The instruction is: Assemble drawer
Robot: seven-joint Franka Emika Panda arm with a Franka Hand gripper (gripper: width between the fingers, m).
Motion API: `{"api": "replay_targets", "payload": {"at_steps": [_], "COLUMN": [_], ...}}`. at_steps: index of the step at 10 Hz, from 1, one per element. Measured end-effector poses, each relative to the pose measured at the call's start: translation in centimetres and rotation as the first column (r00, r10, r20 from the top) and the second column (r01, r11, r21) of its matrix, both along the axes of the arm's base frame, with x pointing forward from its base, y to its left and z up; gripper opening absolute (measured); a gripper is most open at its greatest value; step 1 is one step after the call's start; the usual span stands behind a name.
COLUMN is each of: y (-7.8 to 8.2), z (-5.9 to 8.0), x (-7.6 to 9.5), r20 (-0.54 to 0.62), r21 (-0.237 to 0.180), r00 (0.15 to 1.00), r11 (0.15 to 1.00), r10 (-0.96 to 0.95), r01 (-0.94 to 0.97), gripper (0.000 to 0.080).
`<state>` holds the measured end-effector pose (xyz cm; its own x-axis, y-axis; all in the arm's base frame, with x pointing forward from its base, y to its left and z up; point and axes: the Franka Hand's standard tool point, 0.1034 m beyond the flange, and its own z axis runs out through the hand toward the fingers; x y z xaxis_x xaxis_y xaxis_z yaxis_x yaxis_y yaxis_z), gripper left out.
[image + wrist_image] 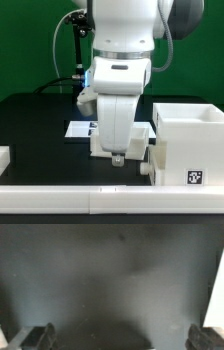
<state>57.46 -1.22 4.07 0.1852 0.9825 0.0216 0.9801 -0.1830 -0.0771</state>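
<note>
The large white cube-shaped shell (185, 135) stands at the exterior view's right, open side up, with a black-and-white tag on its front. A smaller white tray (142, 134) sits just behind my arm and is mostly hidden by it. My gripper (118, 157) points down close over the black table, just beside the shell. In the wrist view my gripper (122, 339) is open. Its two dark fingers (40, 336) stand wide apart with only bare dark table between them. A white edge (218, 303) shows at the side of the wrist view.
The marker board (80, 129) lies on the table behind my arm. A long white border bar (90, 205) runs along the front edge. A white piece (4, 157) shows at the exterior view's left edge. A black stand (76, 45) rises at the back.
</note>
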Motion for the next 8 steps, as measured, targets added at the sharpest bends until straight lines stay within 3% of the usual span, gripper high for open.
{"api": "replay_targets", "payload": {"at_steps": [3, 5, 8], "y": [0.7, 1.8, 3.6], "z": [-1.0, -1.0, -1.7], "x": [-0.9, -0.9, -1.2], "r20": [0.026, 0.048, 0.082], "r21": [0.082, 0.107, 0.096], "r00": [0.999, 0.998, 0.988], "r11": [0.996, 0.994, 0.988], "r10": [-0.045, -0.043, -0.127], "r01": [0.043, 0.038, 0.119], "gripper": [0.0649, 0.0649, 0.0649]}}
